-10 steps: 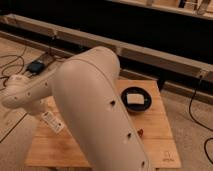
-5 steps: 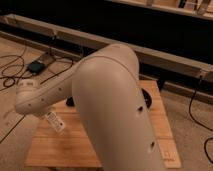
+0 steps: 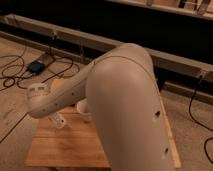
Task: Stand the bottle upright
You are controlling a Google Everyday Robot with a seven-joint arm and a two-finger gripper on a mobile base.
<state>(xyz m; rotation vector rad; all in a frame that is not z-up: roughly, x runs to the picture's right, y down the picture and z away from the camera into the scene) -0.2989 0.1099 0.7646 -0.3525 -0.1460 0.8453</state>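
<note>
My small slender white gripper is held above the left part of the wooden table (image 3: 70, 145), its upper end covered by my arm. My large beige arm (image 3: 125, 110) fills the middle of the view, and its forearm reaches left just above the gripper. My gripper is in view; it hangs down below the forearm's end. A wider white cup-like thing (image 3: 83, 108) peeks out under the arm just right of the gripper.
The wooden table's front-left edge (image 3: 37, 157) shows above the concrete floor. Black cables and a small dark box (image 3: 36, 66) lie on the floor at the left. A long dark rail structure (image 3: 75, 35) runs along the back.
My arm has swung further right and toward the camera, now covering the black bowl and the table's right side. The gripper has moved slightly right with the arm.
</note>
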